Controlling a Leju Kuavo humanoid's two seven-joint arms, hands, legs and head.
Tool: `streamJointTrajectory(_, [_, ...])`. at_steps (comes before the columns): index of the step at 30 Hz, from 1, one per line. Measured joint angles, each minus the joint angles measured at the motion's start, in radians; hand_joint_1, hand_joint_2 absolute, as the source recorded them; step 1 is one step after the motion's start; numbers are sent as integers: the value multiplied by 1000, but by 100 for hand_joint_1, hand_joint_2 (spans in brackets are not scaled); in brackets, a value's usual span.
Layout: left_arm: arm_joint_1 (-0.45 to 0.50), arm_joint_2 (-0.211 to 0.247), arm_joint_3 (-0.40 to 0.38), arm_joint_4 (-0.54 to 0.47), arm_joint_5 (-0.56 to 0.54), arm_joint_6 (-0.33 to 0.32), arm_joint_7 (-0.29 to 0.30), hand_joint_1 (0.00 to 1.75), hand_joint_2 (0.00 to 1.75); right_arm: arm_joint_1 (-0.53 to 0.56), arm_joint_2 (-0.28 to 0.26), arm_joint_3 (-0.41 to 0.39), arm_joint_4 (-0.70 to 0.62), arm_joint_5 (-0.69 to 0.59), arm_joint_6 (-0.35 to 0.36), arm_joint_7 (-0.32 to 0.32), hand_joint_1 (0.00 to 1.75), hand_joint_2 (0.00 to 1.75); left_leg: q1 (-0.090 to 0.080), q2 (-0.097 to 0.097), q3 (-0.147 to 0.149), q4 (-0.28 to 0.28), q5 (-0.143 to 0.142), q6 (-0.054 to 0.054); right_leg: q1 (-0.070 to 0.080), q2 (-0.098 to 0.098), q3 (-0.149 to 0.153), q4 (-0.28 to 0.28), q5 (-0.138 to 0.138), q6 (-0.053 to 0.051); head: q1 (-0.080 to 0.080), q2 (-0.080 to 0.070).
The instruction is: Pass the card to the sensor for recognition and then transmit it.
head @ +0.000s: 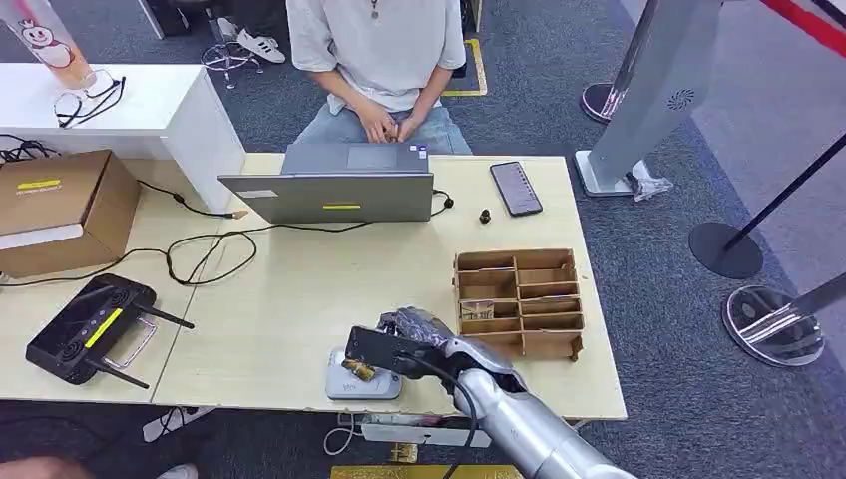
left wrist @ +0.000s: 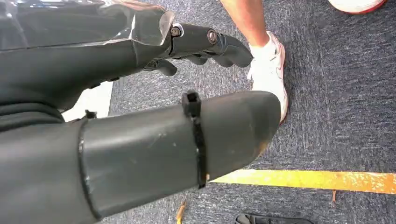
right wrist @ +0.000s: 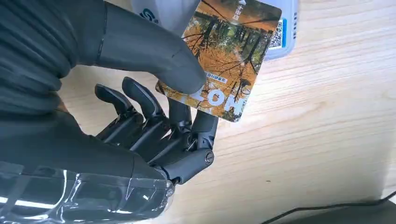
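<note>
- Orange card (right wrist: pixel 229 56): we see it pinched by the right hand (right wrist: pixel 154 112) over the sensor (head: pixel 361 379); thin thumb purchase, so we judge it may slip.
- Left hand (left wrist: pixel 140 116): hangs holding nothing, fingers loosely curled.

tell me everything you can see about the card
The card is a thin, glossy rectangle printed with orange autumn trees and large white letters along one end. The right robot hand pinches it, thumb on the printed face and fingers behind. It is held over the pale sensor near the table's front edge; whether it touches the sensor can't be told.
</note>
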Motion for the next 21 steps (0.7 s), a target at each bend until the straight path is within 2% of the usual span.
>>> streamJointTrajectory(21, [0,0,0,0,0,1,0,0,0,-17,14,16,54,52,-19,27,175,175,0,0,0,0,0,0,0,0,0,0,0,0,0,0])
